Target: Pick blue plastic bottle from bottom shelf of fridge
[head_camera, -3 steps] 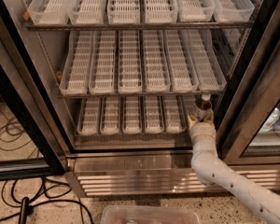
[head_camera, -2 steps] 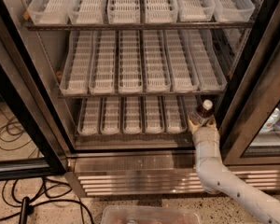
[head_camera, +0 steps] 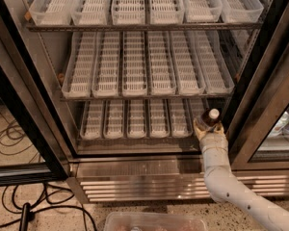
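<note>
- blue plastic bottle point(head_camera: 213, 115): small, clear plastic, dark brown contents, white screw cap; located at the front right corner of the bottom shelf point(head_camera: 135, 121), tipped cap-forward; judged ready to be drawn out
- gripper point(head_camera: 208, 126): pale, cream-tipped; placed at the shelf's right front edge; jaws pinched on the bottle's body below the cap, so the cap is left free
- arm point(head_camera: 220, 174): off-white, tubular; raised from the lower right
- fridge point(head_camera: 53, 66): grey metal walls, black frames; ribbed white lane trays point(head_camera: 135, 71); shiny slatted base point(head_camera: 144, 184)
</note>
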Controlling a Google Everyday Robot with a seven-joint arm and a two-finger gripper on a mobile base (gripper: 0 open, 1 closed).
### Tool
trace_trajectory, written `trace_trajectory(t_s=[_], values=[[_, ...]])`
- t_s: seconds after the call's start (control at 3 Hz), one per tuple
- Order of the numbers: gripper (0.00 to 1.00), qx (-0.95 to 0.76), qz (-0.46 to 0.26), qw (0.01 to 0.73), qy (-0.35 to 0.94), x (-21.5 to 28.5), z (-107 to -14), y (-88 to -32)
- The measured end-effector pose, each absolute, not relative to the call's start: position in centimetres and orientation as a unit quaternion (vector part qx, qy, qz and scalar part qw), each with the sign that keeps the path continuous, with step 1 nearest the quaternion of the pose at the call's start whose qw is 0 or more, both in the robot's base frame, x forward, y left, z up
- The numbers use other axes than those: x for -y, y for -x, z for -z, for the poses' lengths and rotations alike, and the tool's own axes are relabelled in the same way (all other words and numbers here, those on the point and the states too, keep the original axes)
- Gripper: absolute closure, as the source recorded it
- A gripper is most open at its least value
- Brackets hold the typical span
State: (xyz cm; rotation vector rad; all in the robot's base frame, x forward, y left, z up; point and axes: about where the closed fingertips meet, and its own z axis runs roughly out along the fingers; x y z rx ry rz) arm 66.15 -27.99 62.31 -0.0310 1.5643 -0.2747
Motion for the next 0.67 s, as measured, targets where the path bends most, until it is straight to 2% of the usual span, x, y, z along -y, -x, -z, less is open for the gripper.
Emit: trace_trajectory(t_s=[0.67], values=[[1.0, -0.692, 0.107, 0.714, 0.024, 27.0, -64.2, -65.6]])
